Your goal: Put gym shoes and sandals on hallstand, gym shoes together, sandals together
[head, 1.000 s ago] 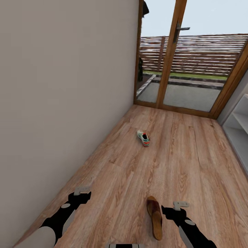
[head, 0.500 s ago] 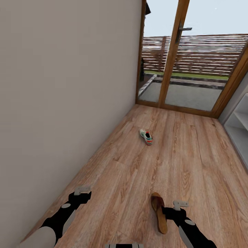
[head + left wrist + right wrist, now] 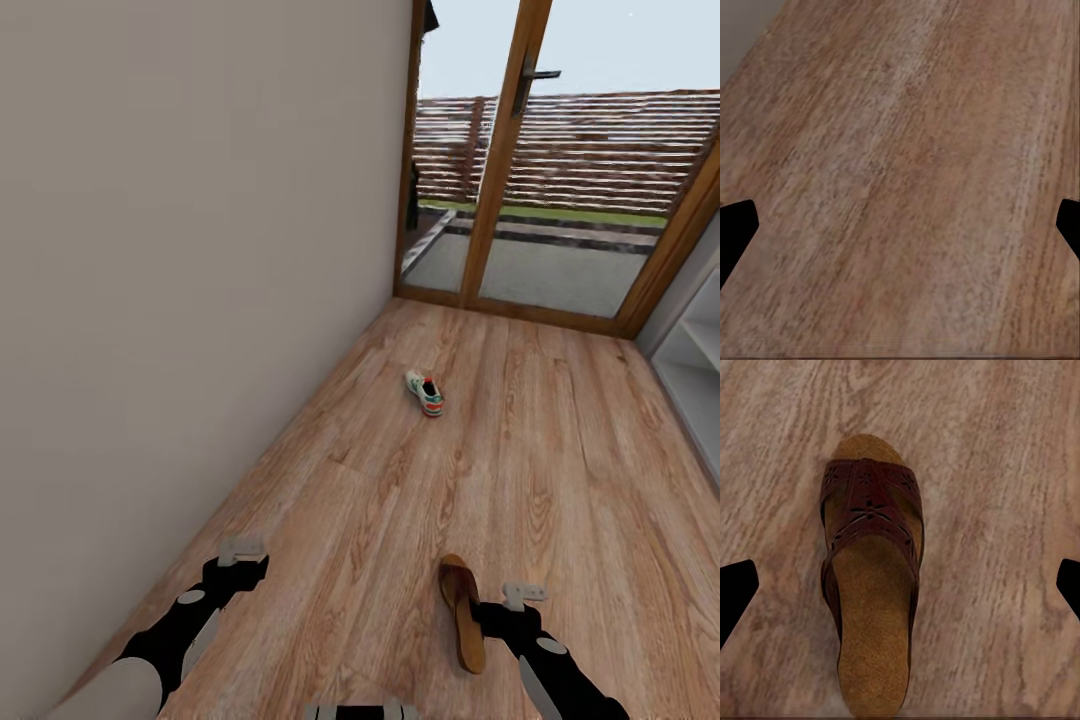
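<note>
While both arms hang low over the corridor floor [image 3: 520, 450], nothing held in either. Right gripper [image 3: 900, 585] spread wide, fingertips dark at the frame edges of the right wrist view, poised directly above one brown sandal [image 3: 870, 592]. Sandal lying flat on the planks, sole down, strap end pointing away from the robot, tan footbed exposed. In the head view, same sandal [image 3: 463, 610] just beside the right gripper [image 3: 522, 595], partly overlapped by the arm. Left gripper [image 3: 900, 225] likewise spread, bare planks beneath it, well apart from the sandal, toward the wall [image 3: 200, 300]. One gym shoe [image 3: 425, 392] on the floor well beyond the sandal, toward the glass door [image 3: 530, 180]. Hallstand [image 3: 695, 370] at the corridor's edge, beyond the sandal and to its far side from the wall, shelves bare where visible. Second sandal and second gym shoe not located.

Risks judged: thin, flat sandal offering little side wall to pinch; descent too shallow likely to slip off, too deep likely to jam fingertips into the floor. Off-centre closure liable to spin or flip it.
</note>
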You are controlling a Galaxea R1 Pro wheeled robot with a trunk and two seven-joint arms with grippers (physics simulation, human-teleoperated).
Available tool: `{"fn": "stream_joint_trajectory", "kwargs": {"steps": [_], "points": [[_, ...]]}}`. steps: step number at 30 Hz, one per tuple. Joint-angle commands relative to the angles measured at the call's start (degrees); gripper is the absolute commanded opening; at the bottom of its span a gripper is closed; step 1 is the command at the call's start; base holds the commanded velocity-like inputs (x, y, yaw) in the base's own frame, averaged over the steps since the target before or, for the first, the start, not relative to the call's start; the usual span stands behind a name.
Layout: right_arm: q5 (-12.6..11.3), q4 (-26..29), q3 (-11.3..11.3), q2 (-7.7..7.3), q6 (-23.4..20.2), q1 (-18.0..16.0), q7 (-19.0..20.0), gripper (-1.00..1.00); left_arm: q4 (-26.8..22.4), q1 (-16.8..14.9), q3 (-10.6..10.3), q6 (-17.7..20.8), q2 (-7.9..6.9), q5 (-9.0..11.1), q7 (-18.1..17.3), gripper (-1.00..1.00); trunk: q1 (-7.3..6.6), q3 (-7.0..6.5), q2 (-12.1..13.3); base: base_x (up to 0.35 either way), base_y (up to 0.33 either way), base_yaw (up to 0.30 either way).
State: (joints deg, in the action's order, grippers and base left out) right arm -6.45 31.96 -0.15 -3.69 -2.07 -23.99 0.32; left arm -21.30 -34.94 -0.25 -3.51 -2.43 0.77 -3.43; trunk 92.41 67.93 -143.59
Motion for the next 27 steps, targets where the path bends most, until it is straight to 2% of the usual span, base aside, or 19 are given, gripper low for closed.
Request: {"fn": "stream_joint_trajectory", "kwargs": {"steps": [1,12,15,16,27], "points": [[-0.6,0.1,0.0,0.0,-0.2,0.0,0.0,1.0,0.0,0.0,0.0,-0.2,-0.02,0.1,-0.3,1.0,0.01,0.34,0.0,0.0,0.0,0.0],[-0.5,-0.1,0.0,0.0,-0.4,0.0,-0.1,1.0,0.0,-0.4,-0.3,-0.1,0.24,0.1,-0.6,1.0,0.29,3.71,-0.2,0.0,0.0,0.0],[-0.5,-0.1,0.0,0.0,-0.5,0.0,-0.1,1.0,-0.6,-0.8,-0.3,-0.1,0.8,0.1,-0.6,1.0,0.37,4.65,-0.2,0.0,0.0,0.0],[-0.5,-0.1,0.1,0.0,-0.5,0.0,-0.2,1.0,-2.3,-1.4,-0.3,-0.1,1.52,0.0,-0.6,1.0,0.4,4.96,-0.2,0.0,0.0,0.029],[-0.5,0.1,0.0,0.0,-0.6,0.0,-0.2,1.0,-7.0,-2.6,-0.7,0.0,3.8,0.0,-0.7,1.0,0.68,8.39,-0.4,0.0,0.0,0.052]]}}
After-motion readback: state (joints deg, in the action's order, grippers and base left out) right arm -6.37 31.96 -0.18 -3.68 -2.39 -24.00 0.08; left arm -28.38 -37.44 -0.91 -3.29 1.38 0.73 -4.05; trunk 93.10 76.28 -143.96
